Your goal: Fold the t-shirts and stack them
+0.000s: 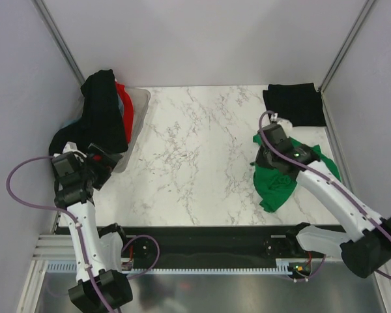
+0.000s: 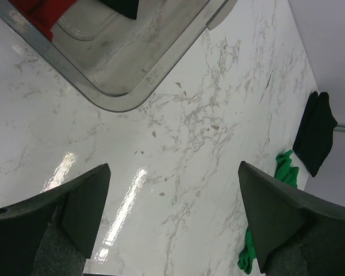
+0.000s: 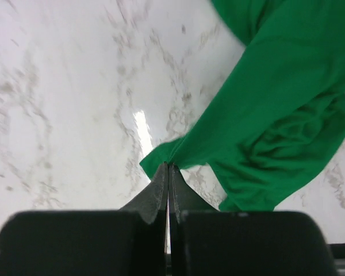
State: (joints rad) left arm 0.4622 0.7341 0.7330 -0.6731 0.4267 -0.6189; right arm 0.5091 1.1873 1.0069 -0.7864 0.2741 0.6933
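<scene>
The bright green t-shirt [image 1: 277, 181] lies crumpled at the right of the marble table [image 1: 195, 156]. My right gripper [image 3: 168, 167] is shut on a corner of the green shirt [image 3: 276, 115] and lifts it off the table; in the top view it [image 1: 266, 160] sits over the shirt's left edge. A folded black t-shirt [image 1: 293, 103] lies at the back right. Black shirts [image 1: 103, 114] and a red shirt [image 1: 122, 98] hang over the plastic tub [image 1: 138, 107] at the back left. My left gripper [image 2: 172, 224] is open and empty above bare marble near the tub [image 2: 121, 69].
White walls close the table at the back and both sides. The left wrist view shows the folded black shirt [image 2: 316, 132] and part of the green shirt [image 2: 284, 172] far across the marble. A black rail [image 1: 195, 244] runs along the near edge.
</scene>
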